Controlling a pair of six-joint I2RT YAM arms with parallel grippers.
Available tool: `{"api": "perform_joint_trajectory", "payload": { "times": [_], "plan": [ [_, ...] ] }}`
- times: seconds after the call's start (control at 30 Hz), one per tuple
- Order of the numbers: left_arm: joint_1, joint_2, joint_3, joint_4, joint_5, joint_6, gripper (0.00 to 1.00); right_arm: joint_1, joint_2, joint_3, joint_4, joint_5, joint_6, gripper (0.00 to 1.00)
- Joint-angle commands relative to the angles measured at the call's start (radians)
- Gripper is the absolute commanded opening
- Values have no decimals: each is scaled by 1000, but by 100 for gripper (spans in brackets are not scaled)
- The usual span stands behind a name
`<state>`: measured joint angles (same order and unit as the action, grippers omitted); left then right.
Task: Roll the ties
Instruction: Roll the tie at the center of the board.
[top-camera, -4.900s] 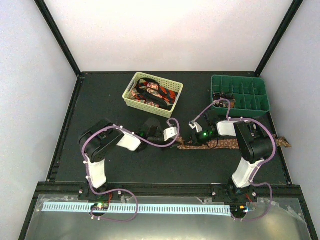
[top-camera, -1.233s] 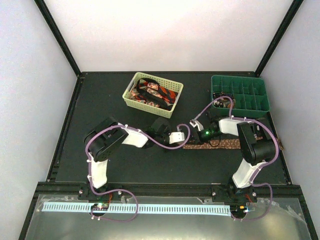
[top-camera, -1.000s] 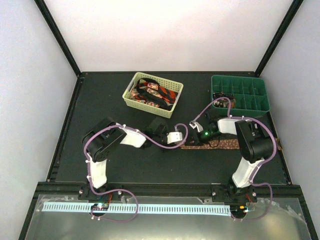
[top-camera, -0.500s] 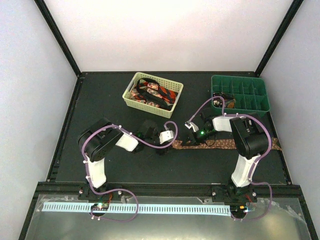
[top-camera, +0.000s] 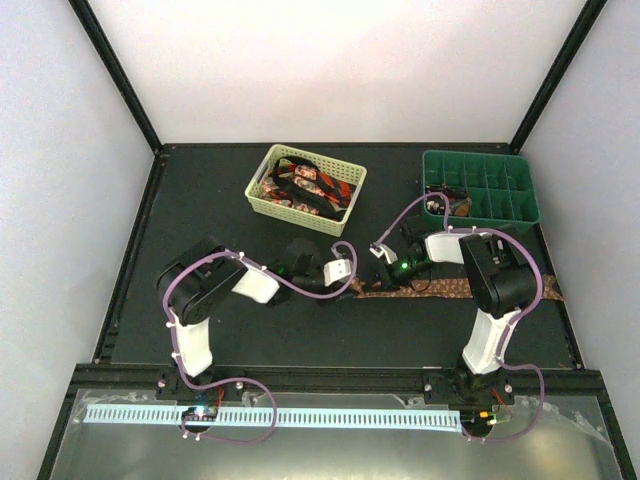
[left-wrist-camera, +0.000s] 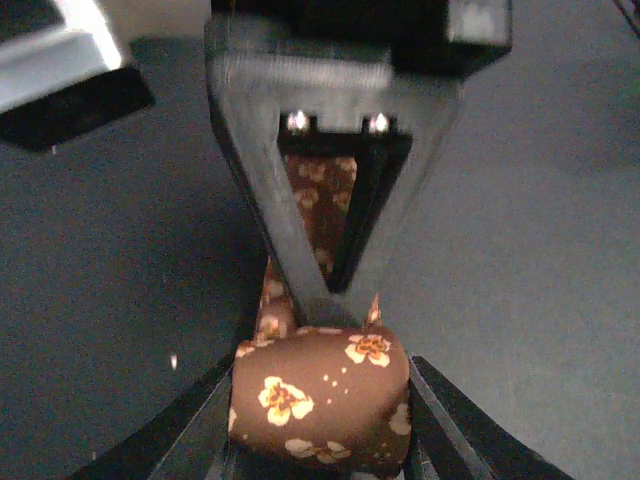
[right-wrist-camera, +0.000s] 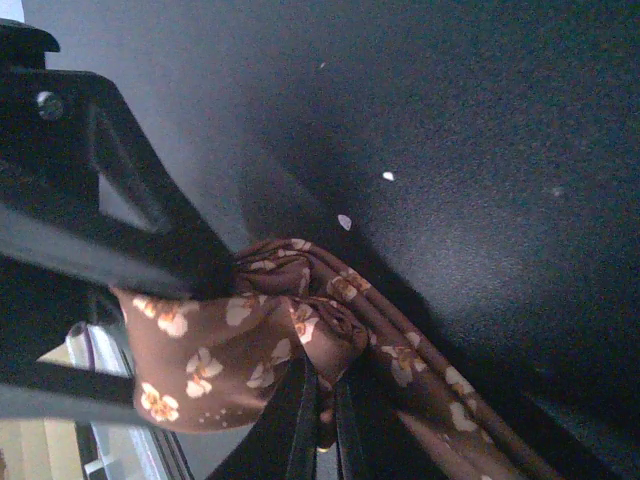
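Left hand (left-wrist-camera: 322, 400) clasps the rolled end of a brown flowered tie (right-wrist-camera: 230, 360) on the dark tabletop (top-camera: 250, 330); right hand (right-wrist-camera: 320, 420), pressed together, pinches the strip just beyond.

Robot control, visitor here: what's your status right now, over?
Left gripper clasps rolled end of brown tie. Right gripper shut, pinching the tie just beyond the roll. Remainder lies flat. Nothing blocking.

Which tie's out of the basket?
The brown flowered tie, stretched out on the table; the red-and-black ones are heaped in the yellow basket.
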<state>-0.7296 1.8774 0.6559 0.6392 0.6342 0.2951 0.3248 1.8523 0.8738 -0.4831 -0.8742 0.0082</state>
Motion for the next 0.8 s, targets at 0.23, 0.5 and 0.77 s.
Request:
{"api": "perform_joint_trajectory", "payload": {
  "times": [0.23, 0.5, 0.77],
  "plan": [
    [-45, 107, 156, -40, 19, 28, 41, 8, 52, -7, -14, 104, -7, 2],
    [-34, 117, 119, -88, 0, 53, 40, 8, 48, -10, -12, 104, -7, 2],
    [30, -24, 16, -46, 31, -32, 69, 8, 38, -15, -9, 112, -3, 2]
  ]
}}
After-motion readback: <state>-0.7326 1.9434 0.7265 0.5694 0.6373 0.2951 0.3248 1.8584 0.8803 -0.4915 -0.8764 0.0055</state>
